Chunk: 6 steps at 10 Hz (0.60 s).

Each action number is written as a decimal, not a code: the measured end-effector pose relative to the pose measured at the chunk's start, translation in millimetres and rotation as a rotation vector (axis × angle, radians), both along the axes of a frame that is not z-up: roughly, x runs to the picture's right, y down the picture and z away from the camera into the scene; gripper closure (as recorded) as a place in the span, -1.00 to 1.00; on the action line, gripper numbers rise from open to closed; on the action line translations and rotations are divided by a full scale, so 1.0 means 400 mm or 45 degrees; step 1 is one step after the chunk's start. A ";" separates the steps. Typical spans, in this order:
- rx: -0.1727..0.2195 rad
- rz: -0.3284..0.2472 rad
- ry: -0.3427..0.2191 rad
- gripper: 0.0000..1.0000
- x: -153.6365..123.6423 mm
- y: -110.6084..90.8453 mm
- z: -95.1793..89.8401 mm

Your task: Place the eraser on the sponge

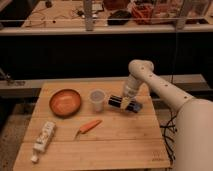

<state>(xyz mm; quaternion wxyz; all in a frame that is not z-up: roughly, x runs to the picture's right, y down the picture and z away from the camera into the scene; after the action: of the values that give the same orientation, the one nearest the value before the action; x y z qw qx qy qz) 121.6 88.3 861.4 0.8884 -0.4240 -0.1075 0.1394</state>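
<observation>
My gripper (127,100) reaches down at the middle right of the wooden table (110,145), at the end of the white arm (155,82). Dark, yellow and blue parts show at the gripper itself, above the table. I cannot make out an eraser or a sponge on the table, so I cannot tell whether the eraser lies on the sponge or beside it.
A white cup (97,100) stands just left of the gripper. An orange bowl (65,102) sits further left. A carrot (89,126) lies in front of the cup, and a white tube (43,137) lies near the front left edge.
</observation>
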 end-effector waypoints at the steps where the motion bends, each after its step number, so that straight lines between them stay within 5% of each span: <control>1: -0.004 0.003 0.003 0.95 0.005 0.000 0.000; 6: -0.010 0.025 0.016 0.95 0.030 0.002 0.003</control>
<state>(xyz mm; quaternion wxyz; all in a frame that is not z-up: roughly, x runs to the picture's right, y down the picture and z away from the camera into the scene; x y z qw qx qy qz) 133.6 89.0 862.7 0.8860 -0.4254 -0.1056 0.1511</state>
